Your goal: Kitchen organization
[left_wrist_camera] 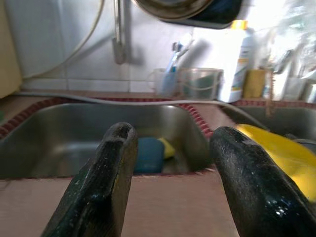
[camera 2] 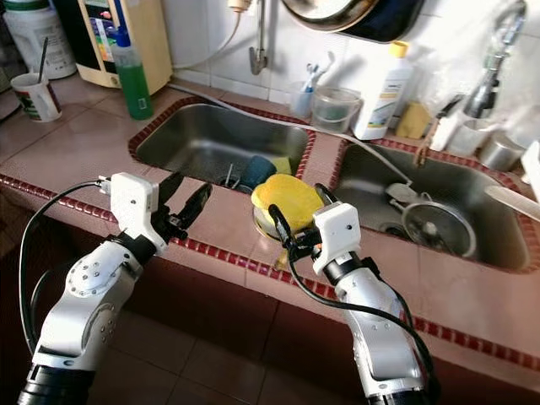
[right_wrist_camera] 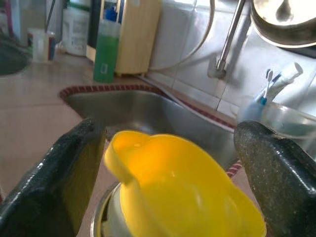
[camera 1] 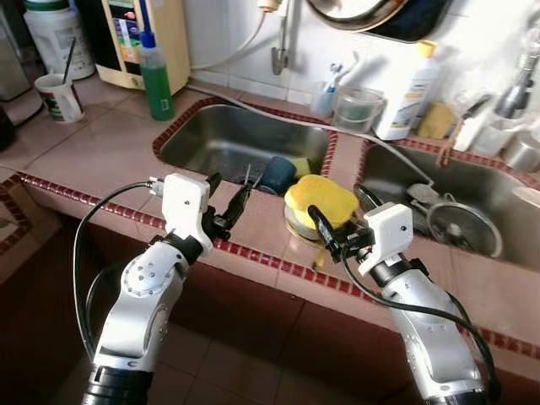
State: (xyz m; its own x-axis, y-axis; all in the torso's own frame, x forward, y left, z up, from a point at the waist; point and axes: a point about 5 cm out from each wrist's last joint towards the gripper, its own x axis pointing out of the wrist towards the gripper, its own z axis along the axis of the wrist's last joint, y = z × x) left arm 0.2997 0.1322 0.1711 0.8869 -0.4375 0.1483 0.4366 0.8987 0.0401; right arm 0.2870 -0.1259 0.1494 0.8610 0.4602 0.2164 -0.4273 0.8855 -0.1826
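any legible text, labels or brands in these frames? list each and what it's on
None can be read.
Cup by the big jar: printed band, blurred.
Cream appliance: coloured front panel, too small to read.
White bottle with yellow cap: no legible label.
Green bottle: no label visible.

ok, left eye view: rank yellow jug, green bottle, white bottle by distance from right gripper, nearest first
From the right gripper:
1. Yellow jug, just ahead on the ledge between the sinks.
2. White bottle, back by the wall.
3. Green bottle, far left beyond the sink.
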